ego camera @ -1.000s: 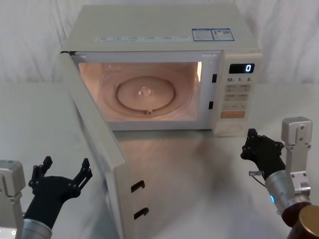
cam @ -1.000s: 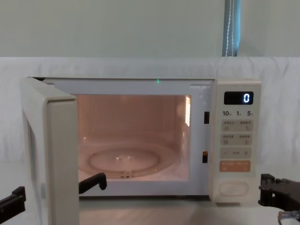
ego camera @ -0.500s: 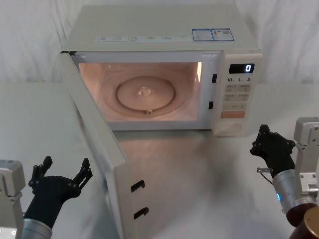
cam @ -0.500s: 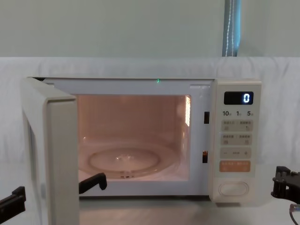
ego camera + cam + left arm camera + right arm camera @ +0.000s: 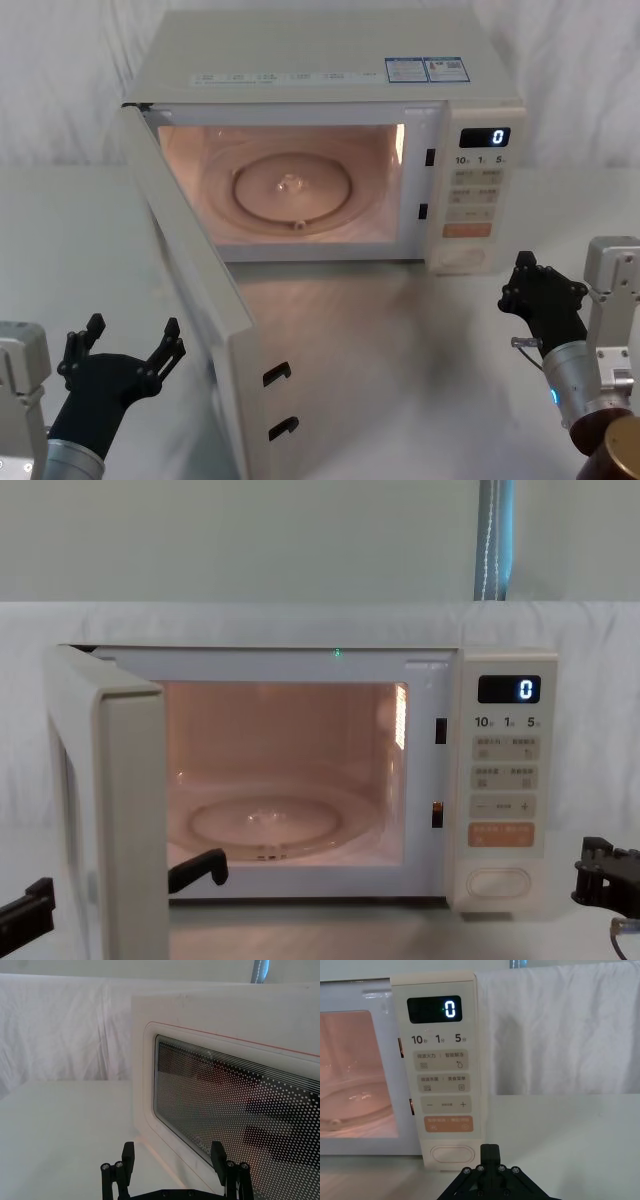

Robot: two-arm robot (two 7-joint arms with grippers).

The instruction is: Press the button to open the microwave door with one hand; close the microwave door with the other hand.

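Microwave door [image 5: 190,300] swung wide, cavity lit: opening step done, closing pending. Left hand [image 5: 122,352] low, just outside door, fingers spread, holding nothing; next needs push on door's outer face. Right hand [image 5: 538,290] nr pill-shaped button [image 5: 462,259], apart; looks closed, empty. Smooth cream plastic, dotted window, white-draped worktop [image 5: 400,350].
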